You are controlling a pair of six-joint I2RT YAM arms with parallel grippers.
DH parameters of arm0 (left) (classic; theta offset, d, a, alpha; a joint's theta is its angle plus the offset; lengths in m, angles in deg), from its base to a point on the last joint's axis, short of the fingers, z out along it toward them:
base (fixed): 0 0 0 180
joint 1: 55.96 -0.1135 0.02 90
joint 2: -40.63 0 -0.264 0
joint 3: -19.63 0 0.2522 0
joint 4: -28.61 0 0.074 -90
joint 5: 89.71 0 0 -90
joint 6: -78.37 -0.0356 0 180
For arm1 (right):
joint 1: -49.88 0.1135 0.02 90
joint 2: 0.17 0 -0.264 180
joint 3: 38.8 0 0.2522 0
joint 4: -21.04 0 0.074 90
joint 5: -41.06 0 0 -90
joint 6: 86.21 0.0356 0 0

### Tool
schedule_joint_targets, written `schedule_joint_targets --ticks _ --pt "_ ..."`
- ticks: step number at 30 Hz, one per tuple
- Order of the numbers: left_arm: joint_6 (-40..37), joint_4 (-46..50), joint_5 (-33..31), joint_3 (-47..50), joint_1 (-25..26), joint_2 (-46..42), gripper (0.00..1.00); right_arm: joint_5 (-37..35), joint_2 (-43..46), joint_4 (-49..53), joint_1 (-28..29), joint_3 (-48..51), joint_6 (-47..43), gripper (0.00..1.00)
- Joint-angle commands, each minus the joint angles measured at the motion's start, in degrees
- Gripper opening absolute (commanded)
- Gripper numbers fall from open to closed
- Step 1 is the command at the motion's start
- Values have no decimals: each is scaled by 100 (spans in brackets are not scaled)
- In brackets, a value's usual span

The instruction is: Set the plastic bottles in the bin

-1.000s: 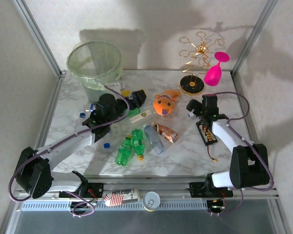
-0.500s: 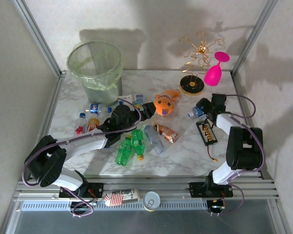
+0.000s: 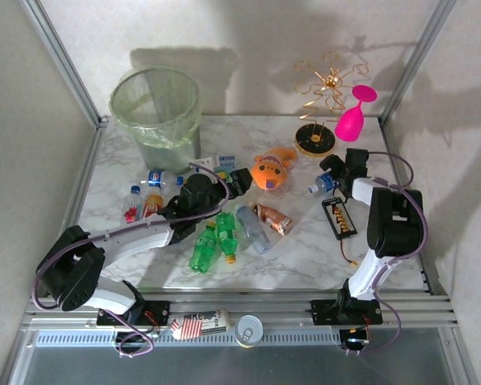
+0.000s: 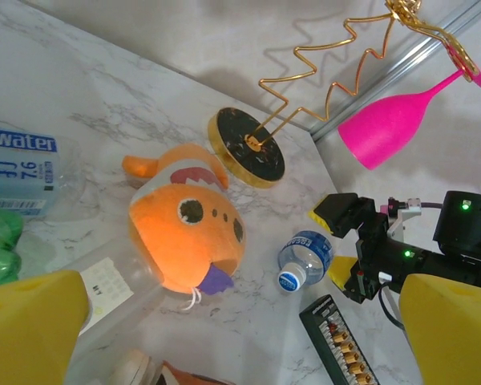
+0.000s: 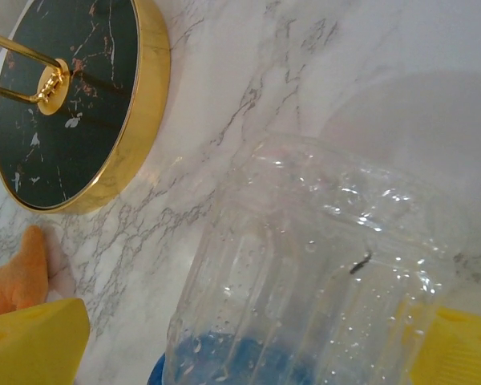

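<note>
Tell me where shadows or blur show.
Top external view: the bin and the gold wire stand cast soft shadows on the back wall. Right wrist view: the clear bottle is close and looks soft. Left wrist view: the left gripper's fingers are blurred.

Each arm pairs white link shells with black joint housings; the left arm (image 3: 136,234) and right arm (image 3: 394,228) both trail a purple cable (image 3: 385,155). The left gripper (image 4: 242,329) carries blocky yellow fingertips (image 4: 32,329) (green lights (image 4: 406,253) dot the right arm's black wrist).
</note>
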Motion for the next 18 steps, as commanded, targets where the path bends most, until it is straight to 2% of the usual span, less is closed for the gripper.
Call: schedule_joint_targets --ticks 1,10,18 --pt "-55 62 -265 166 -10 -234 100 77 -101 -109 -27 -103 114 95" --pt "-109 169 -444 263 -6 -426 100 381 -145 -536 -31 142 167 81" --pt "-118 197 -513 314 -6 -506 99 446 -331 -618 -24 179 236 84"
